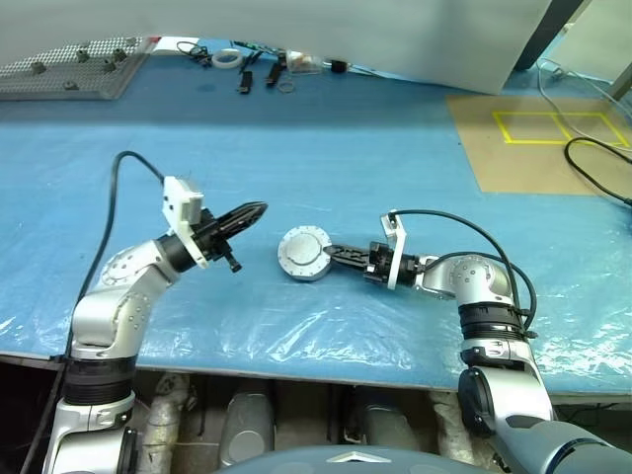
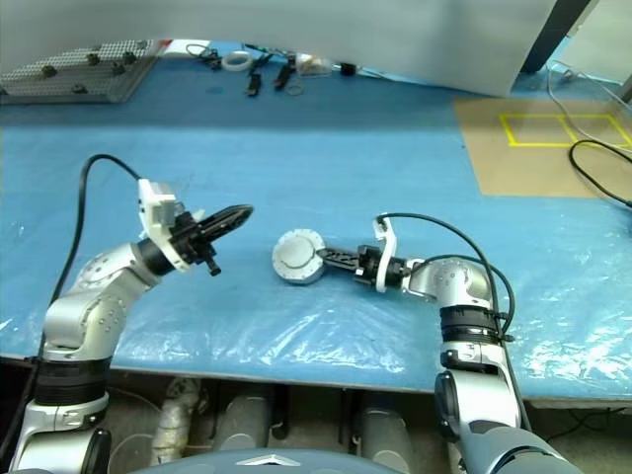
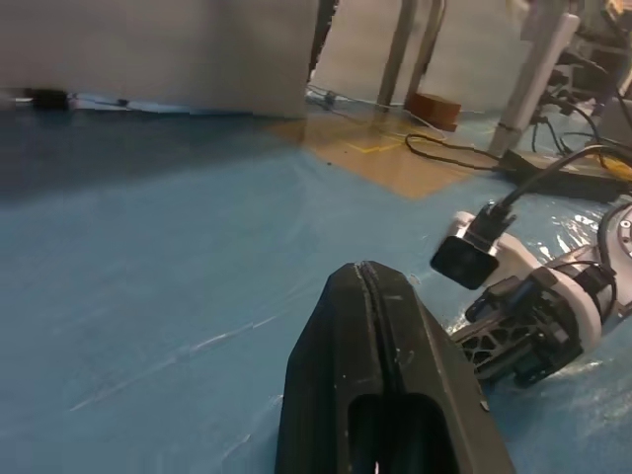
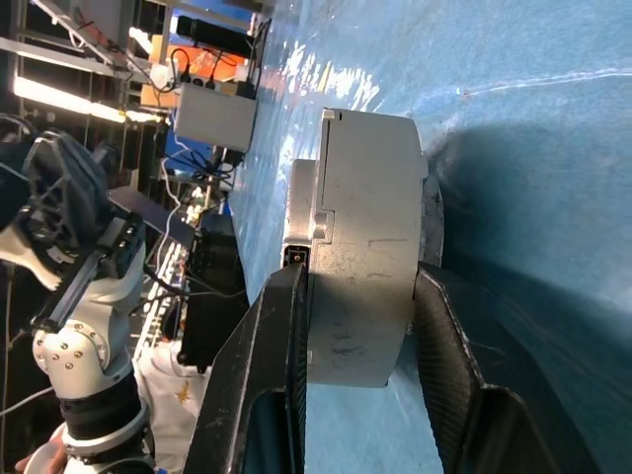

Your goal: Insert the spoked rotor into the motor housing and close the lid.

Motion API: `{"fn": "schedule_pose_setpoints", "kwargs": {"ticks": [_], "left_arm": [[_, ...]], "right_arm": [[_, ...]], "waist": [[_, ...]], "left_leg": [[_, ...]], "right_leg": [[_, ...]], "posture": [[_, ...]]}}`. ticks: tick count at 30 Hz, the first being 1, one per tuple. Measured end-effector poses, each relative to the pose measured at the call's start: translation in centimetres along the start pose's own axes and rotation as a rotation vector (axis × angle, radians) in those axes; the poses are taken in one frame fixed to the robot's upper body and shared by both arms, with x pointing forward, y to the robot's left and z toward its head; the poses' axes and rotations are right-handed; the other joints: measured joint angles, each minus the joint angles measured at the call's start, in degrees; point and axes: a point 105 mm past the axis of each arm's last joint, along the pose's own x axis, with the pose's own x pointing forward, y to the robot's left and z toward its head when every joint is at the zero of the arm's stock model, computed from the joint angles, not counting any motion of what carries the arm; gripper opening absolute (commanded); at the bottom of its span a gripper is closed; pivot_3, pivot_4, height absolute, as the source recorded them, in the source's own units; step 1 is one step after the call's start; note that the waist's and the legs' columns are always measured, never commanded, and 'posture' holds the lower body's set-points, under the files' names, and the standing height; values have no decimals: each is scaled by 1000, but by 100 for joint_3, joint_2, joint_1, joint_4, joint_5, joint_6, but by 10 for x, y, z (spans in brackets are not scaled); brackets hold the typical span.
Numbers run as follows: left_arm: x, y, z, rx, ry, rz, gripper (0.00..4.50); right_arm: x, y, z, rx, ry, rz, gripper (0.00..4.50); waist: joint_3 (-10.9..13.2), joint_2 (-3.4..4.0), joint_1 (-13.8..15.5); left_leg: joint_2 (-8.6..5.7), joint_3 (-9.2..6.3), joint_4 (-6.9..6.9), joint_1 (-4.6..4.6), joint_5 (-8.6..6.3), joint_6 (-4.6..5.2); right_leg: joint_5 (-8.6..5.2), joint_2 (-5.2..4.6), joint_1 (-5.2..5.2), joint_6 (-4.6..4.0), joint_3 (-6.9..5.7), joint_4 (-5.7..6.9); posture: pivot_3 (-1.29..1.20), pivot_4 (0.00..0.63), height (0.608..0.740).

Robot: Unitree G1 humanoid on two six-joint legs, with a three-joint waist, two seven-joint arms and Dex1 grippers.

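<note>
Blue plastic-covered counter (image 1: 326, 168). Housing (image 1: 304, 254) near the middle of it, lid (image 1: 302, 247) already seated on top, plain grey face up. Rotor not visible; cannot tell if it is inside.

Right pincer (image 1: 331, 253) reaches in level from the robot's right and grips the closed housing by its edge: in the right wrist view one black finger (image 4: 267, 365) lies against the lid side and the other against the base side, the round metal body (image 4: 360, 296) clamped between them.

Left pincer (image 1: 259, 208) is fully closed and empty, held up above the counter just to the left of the housing, apart from it, tips pointing toward it and slightly upward. In the left wrist view its two fingers (image 3: 370, 365) sit pressed together with only a thin seam between them; the right wrist with its small camera (image 3: 464, 262) shows beyond them.

Far edge of the counter: perforated metal plate (image 1: 74, 64) with a few studs at far left, a roll of tape (image 1: 226, 58) and small dark tools (image 1: 259, 74) beside it. Brown board (image 1: 538, 143) with a yellow taped rectangle at far right, black cable (image 1: 592, 163) crossing its corner
</note>
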Motion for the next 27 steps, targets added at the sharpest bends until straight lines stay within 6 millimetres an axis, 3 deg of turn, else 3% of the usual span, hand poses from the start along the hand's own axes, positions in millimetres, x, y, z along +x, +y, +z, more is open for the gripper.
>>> {"fn": "schedule_pose_setpoints", "kwargs": {"ticks": [5, 9, 12, 15, 19, 23, 27], "left_arm": [[-15, 13, -3, -32, 33, 74, 0], [-20, 19, -20, -94, 48, 117, 0], [-23, 24, -39, -185, 51, 169, 0], [-23, 29, -49, -263, 40, 214, 591], [-25, 30, -51, -374, -30, 216, 1983], [-23, 32, -42, -501, -151, 208, 3333], [-18, 17, -47, -569, -129, 144, 4480]], "right_arm": [[2, 0, 0, 6, -5, 0, 1142], [3, 2, 2, 32, -26, 7, 1142], [4, 14, 16, 36, -66, 45, 1142], [3, 27, 30, 26, -108, 88, 1142], [4, 42, 37, 22, -132, 137, 1142], [6, 43, 36, 39, -126, 133, 1142], [9, 47, 40, 27, -129, 133, 1142]], "waist": [[0, 0, 31], [0, 0, 35], [0, 0, 34], [0, -1, 35], [0, -1, 35], [0, -1, 43], [0, -1, 44]], "left_leg": [[-5, 0, 3, 0, 0, 0], [-2, 0, 2, 0, 0, 0], [-2, 0, 6, -1, 0, -1], [-1, 0, 7, 0, 0, -1], [-2, -1, 4, -1, 1, -1], [-1, -1, 5, -3, 1, -2], [-3, -1, 6, -4, 1, -2]], "right_leg": [[3, -3, 10, 6, 0, -9], [11, -2, 8, 19, -1, -5], [12, -3, 9, 21, -1, -6], [13, -2, 9, 21, -1, -4], [14, -2, 9, 23, -2, -5], [14, -2, 9, 23, -5, -4], [14, -4, 9, 24, -4, -6]], "posture": [[0, 150, 740], [0, 150, 740], [0, 150, 740], [0, 150, 740], [0, 150, 740], [0, 150, 740], [0, 150, 740]]}}
